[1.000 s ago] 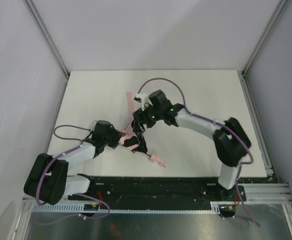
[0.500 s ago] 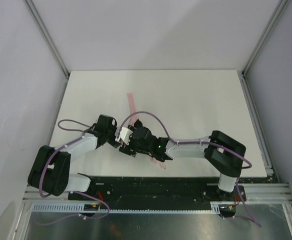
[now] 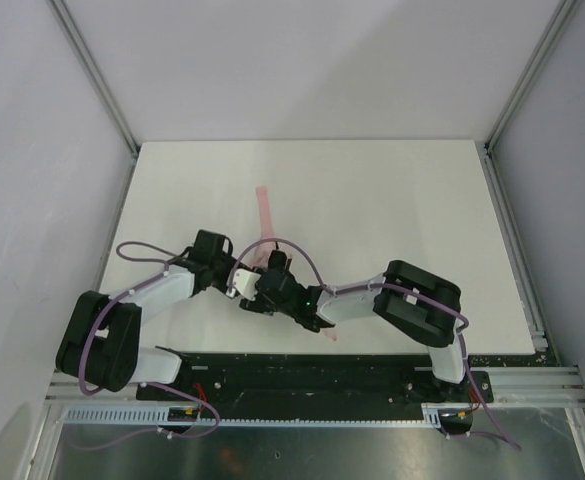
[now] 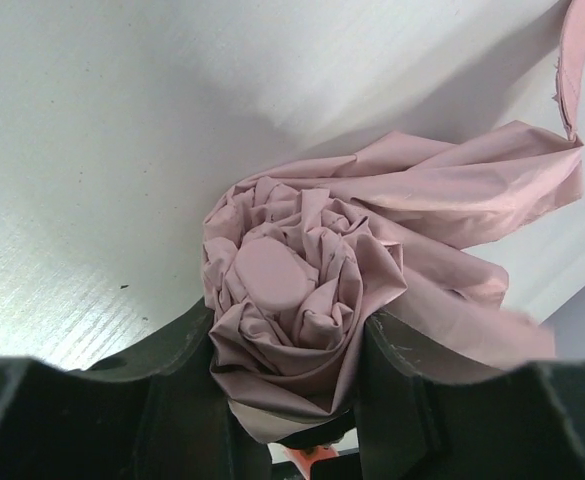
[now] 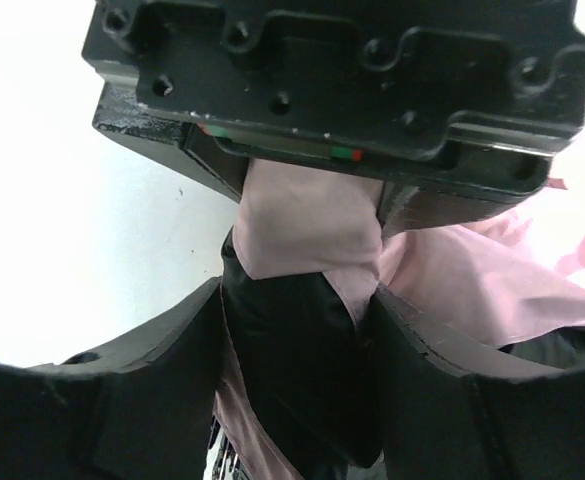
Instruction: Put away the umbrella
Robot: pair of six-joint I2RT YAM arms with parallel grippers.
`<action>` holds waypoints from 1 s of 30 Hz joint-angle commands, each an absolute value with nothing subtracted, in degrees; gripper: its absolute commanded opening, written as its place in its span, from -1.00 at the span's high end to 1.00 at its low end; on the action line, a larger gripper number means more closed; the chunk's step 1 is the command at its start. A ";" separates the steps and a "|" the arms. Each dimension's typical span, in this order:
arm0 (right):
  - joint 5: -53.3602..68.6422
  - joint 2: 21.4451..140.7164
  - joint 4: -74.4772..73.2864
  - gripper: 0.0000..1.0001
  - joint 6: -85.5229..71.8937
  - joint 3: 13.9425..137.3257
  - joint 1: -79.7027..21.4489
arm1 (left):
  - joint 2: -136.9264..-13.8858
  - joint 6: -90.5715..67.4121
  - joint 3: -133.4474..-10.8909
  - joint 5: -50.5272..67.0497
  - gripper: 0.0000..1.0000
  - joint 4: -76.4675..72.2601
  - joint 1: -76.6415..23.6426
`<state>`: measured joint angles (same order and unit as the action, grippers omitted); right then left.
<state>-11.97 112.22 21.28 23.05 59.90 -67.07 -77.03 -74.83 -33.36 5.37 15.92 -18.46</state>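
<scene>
White table (image 3: 392, 200), pale grey walls (image 3: 272, 60)

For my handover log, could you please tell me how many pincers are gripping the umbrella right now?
2. The left pincer clamps the pale pink folded fabric umbrella at its bundled end; the right pincer grips it close by, facing the left one.

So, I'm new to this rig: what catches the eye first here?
The pale pink umbrella, bunched into a rosette between the left fingers. The right fingers grip it too, both meeting left of the middle of the table. A pink strip trails from there toward the far side.
</scene>
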 commanded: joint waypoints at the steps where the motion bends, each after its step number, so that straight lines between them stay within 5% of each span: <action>1: -12.46 114.97 16.90 -0.02 21.62 59.97 -66.54 | -77.33 -74.52 -33.18 5.71 0.83 24.44 -18.01; 10: -3.69 117.06 8.29 0.68 14.38 60.85 -65.42 | -77.26 -72.54 -35.57 6.29 0.39 24.45 -17.27; 16: 5.59 118.01 4.23 0.84 7.95 61.82 -62.95 | -73.43 -66.62 -39.41 4.19 -0.40 24.37 -15.21; 22: 15.08 119.58 0.58 0.96 3.27 64.00 -58.61 | -66.05 -59.81 -41.87 4.58 -0.92 22.94 -10.18; 30: 28.18 124.80 -3.11 1.00 -4.09 68.45 -52.76 | -54.43 -57.48 -38.54 8.14 -0.99 22.64 -7.34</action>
<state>20.03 117.34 11.99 2.48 69.49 -54.78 -58.48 -60.20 -39.51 5.02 23.51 -7.88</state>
